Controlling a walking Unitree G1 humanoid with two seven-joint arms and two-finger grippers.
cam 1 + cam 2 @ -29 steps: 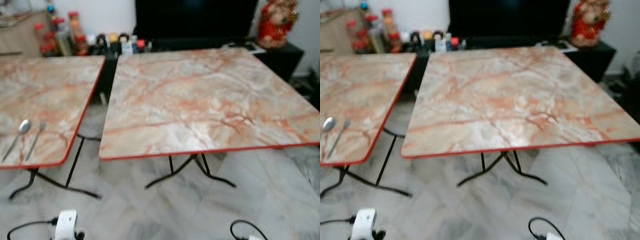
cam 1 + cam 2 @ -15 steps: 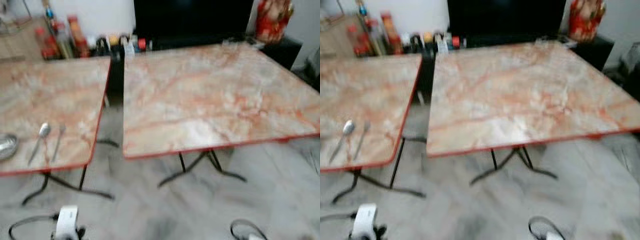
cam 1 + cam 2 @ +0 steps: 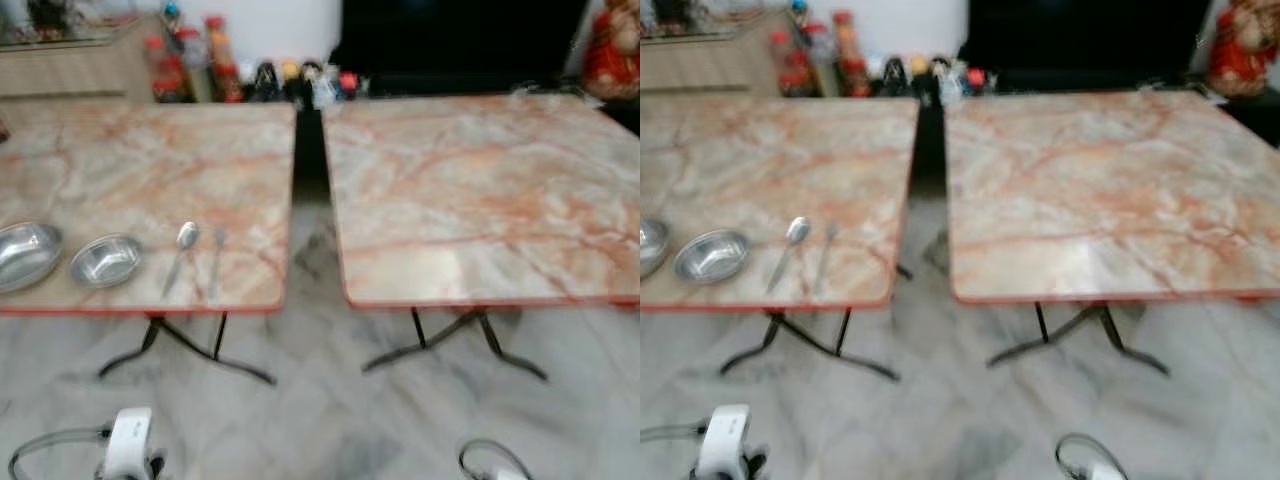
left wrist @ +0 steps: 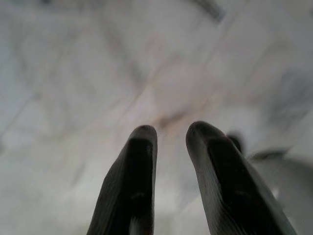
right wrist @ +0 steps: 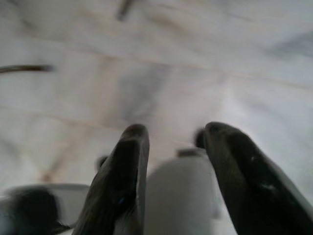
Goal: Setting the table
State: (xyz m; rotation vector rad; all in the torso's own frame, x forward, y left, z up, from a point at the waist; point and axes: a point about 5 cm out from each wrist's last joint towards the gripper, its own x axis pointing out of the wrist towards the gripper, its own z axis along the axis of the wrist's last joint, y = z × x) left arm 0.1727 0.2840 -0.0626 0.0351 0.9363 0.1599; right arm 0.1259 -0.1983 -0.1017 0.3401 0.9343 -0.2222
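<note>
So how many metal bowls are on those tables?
2, both on the left table near its front edge: one bowl beside the spoon, another at the picture's left edge. More may lie beyond the frame.

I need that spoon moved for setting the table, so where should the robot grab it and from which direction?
Take the spoon by its slim handle, from above, with the pincer fingers across it. It lies flat, bowl away from the robot, handle pointing to the near table edge, with the fork close alongside, so the outer handle end looks easiest.
</note>
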